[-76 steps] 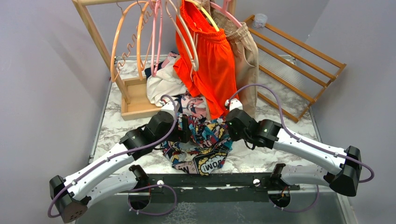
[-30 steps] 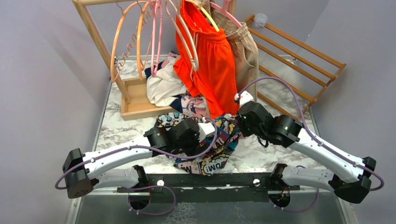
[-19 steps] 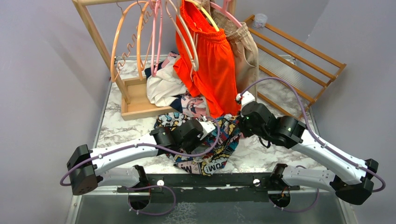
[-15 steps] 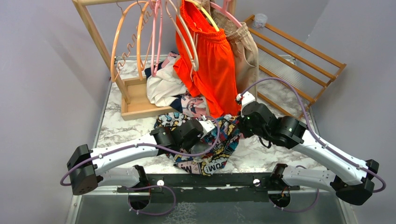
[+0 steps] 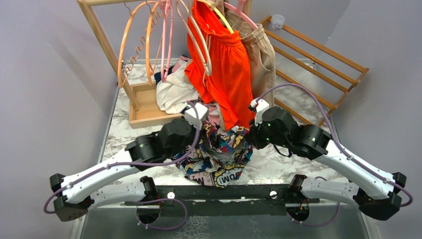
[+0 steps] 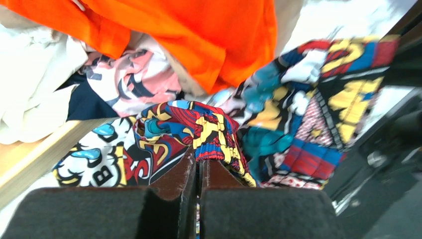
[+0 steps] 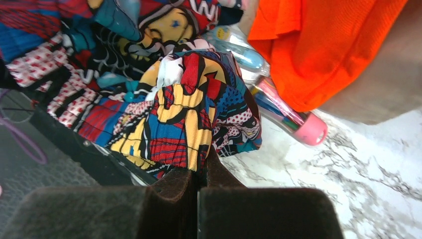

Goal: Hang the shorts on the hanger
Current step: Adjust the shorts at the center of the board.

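The comic-print shorts [image 5: 219, 157] lie bunched on the marble table between both arms. In the left wrist view my left gripper [image 6: 200, 163] is shut on a fold of their ribbed waistband [image 6: 209, 137]; in the top view it [image 5: 204, 130] is at their far left edge. My right gripper [image 7: 201, 169] is shut on another bunch of the same shorts [image 7: 186, 114], at their right edge [image 5: 247, 137]. The fabric sags between the two grips. A pale cream hanger [image 5: 200, 42] hangs on the rack beside the pink and orange ones.
Orange shorts [image 5: 226, 69] and beige shorts [image 5: 261, 59] hang just behind the grippers. A pile of white and dark clothes [image 5: 174, 92] lies by the rack's wooden base [image 5: 144, 107]. A clear tube with a pink cap [image 7: 291, 117] lies under the orange cloth. A slatted wooden frame [image 5: 313, 64] leans at right.
The left gripper, open over the shorts a second ago, has shut on the waistband and risen, pulling the fabric up. The right gripper keeps its grip, nearly still.
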`<move>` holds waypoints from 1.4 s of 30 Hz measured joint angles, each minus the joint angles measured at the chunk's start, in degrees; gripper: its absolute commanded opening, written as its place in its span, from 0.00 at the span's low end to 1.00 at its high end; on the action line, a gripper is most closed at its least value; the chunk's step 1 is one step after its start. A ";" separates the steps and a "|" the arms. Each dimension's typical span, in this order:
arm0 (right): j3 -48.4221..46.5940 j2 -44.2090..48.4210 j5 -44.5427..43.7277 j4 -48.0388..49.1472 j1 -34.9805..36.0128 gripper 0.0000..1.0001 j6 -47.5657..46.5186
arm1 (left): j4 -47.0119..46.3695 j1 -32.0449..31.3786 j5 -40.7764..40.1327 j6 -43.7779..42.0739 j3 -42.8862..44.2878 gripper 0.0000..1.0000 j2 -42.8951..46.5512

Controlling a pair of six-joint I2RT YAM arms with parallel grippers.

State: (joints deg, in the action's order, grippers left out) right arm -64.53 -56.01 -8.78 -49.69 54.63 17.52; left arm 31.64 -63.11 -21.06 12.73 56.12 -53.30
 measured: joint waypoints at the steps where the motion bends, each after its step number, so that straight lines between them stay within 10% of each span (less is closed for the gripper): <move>1: 0.09 0.13 0.70 0.72 0.00 0.01 0.07 | -0.98 0.00 -0.24 1.49 0.02 0.00 1.90; 19: -2.25 -4.37 5.22 9.07 0.00 0.01 3.21 | -2.21 0.00 -8.85 10.36 4.15 0.00 11.02; 29: -37.51 -10.75 9.60 6.60 0.00 0.01 -3.08 | -6.45 0.00 -7.93 4.11 27.45 0.00 9.94; 42: -34.12 -11.30 10.67 0.20 0.00 0.01 -5.38 | -8.46 -0.02 -5.60 10.45 6.99 0.00 23.61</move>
State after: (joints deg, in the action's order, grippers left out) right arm -98.65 -67.31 1.89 -49.50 54.63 12.14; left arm 23.18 -63.13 -26.65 23.18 63.11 -29.69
